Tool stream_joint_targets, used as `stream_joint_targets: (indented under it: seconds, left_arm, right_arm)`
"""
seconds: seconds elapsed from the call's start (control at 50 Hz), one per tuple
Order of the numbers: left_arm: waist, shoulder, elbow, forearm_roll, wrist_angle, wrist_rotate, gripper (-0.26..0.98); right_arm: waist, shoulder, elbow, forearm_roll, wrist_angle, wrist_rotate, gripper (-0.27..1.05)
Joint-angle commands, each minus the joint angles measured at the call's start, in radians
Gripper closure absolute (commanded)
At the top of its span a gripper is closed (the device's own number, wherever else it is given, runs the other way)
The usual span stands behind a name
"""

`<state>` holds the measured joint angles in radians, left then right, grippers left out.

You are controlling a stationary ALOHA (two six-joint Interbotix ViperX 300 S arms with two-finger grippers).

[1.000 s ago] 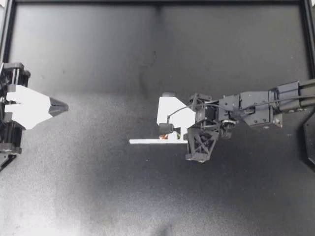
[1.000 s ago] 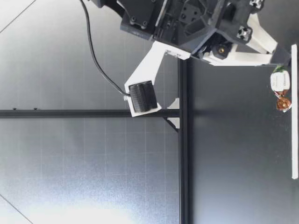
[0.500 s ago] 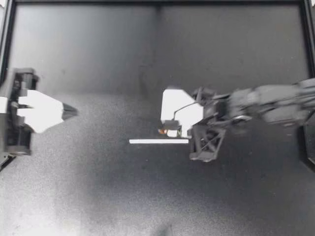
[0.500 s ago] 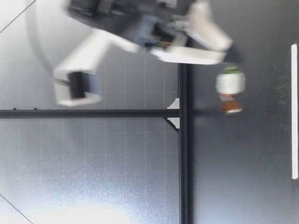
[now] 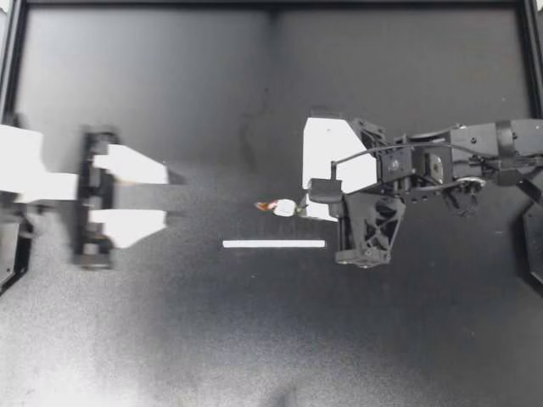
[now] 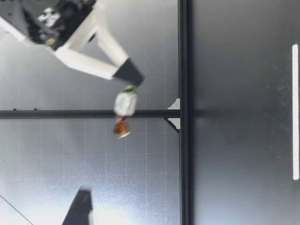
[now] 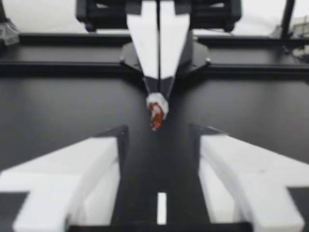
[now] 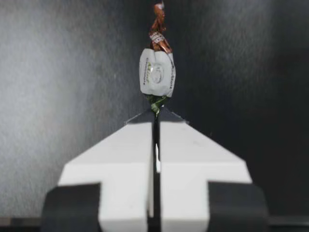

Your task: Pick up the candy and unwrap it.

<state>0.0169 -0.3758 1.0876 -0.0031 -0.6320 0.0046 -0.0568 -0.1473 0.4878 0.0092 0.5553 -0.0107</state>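
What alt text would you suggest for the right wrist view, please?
My right claw is shut on the green twisted end of a white-wrapped candy, which sticks out ahead of its tips against the black table.

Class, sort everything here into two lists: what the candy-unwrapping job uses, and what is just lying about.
Job: candy; right gripper, shut on its green twist end; left gripper, open, facing it.
Lying about: white strip on the table.

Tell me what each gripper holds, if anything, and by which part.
My right gripper pinches the candy by its wrapper's green twisted end. My left gripper is open, holding nothing.
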Motion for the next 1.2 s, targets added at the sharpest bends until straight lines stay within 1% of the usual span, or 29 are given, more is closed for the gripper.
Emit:
stream_joint_targets:
  seconds: [0.0,0.36,0.52,0.7,0.76,0.86,0.96,1.02,1.1,1.18]
  left_arm:
    - [0.003,0.037,-0.048,0.003,-0.011,0.003,0.26]
    - [0.002,0.106,-0.109,0.011,-0.018,0.003,0.27]
    - [0.002,0.133,-0.123,0.009,-0.018,0.003,0.27]
    - [0.003,0.138,-0.133,0.009,-0.020,0.003,0.29]
    - [0.003,0.138,-0.137,0.009,-0.020,0.003,0.33]
    - [0.002,0.140,-0.135,0.009,-0.020,0.003,0.48]
    - [0.002,0.152,-0.137,0.009,-0.020,0.005,0.69]
    - [0.002,0.153,-0.133,0.009,-0.025,0.005,0.79]
    - [0.003,0.149,-0.127,0.006,-0.032,0.006,0.87]
    - [0.003,0.147,-0.127,0.006,-0.032,0.009,0.88]
  right_arm:
    - [0.006,-0.018,-0.040,-0.006,-0.003,-0.002,0.94]
    - [0.006,0.018,-0.094,-0.023,-0.003,-0.003,0.94]
    - [0.006,0.023,-0.104,-0.023,-0.005,-0.003,0.94]
    - [0.006,0.023,-0.103,-0.023,0.000,-0.003,0.94]
    - [0.006,0.023,-0.103,-0.023,0.000,-0.003,0.94]
    - [0.006,0.025,-0.101,-0.023,0.000,-0.003,0.94]
    - [0.006,0.025,-0.101,-0.023,0.000,-0.003,0.94]
    - [0.006,0.023,-0.100,-0.023,0.000,-0.003,0.94]
    - [0.006,0.021,-0.098,-0.025,0.000,-0.003,0.94]
    - [0.006,0.018,-0.094,-0.023,-0.002,-0.002,0.94]
